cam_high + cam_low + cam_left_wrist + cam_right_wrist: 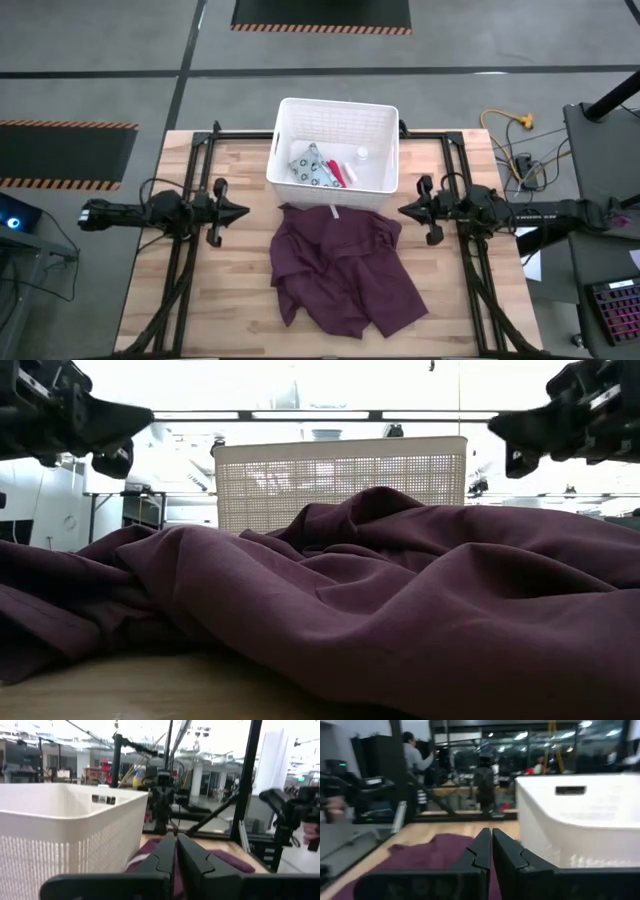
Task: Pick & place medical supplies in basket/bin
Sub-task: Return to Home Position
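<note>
The medical supplies (330,168) all lie inside the basket (338,104), which stands at the middle of the desk's (230,300) far edge.

The left gripper (240,211) hangs above the desk's left side, level with the basket's near wall and pointing inward. Its wrist view shows the two fingers pressed together on nothing.

In the basket the flat patterned packet (308,166) lies leftmost. The red tube (337,173) rests against the packet's right edge, and the white bottle (361,153) sits apart toward the far right corner.

A crumpled maroon cloth (340,270) spreads from the basket's near wall toward the desk's near edge.

The right gripper (405,210) hangs above the desk's right side, mirroring the other arm, its fingers likewise closed and empty.

A person (413,751) stands in the room beyond the desk.
</note>
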{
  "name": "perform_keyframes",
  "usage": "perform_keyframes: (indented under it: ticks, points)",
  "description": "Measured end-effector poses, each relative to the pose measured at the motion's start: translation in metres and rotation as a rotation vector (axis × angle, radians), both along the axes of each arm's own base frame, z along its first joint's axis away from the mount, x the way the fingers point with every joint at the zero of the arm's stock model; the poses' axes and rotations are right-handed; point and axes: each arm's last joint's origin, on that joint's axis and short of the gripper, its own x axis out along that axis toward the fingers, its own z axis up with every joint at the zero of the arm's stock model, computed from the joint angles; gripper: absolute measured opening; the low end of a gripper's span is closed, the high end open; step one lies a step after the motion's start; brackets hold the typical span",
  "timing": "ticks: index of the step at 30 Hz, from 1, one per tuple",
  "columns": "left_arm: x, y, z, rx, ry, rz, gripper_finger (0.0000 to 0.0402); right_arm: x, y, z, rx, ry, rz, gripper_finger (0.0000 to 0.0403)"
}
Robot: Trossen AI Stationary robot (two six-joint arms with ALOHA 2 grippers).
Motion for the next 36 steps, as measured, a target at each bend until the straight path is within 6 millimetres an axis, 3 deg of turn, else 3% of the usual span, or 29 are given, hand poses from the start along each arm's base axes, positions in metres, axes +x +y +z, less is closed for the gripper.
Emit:
perform_keyframes:
  ticks: [5, 14, 36]
  points:
    - [-0.002, 0.001, -0.001, -0.019, 0.004, 0.025, 0.0, -0.007, 0.0, -0.01, 0.039, 0.097, -0.028, 0.0008]
    - [-0.001, 0.001, -0.006, -0.039, 0.058, 0.026, 0.0, -0.016, 0.001, -0.004, 0.033, 0.032, -0.041, 0.0008]
    - [0.008, 0.0, -0.017, -0.013, 0.194, 0.029, 0.0, -0.016, 0.0, -0.005, 0.032, 0.043, -0.07, 0.0009]
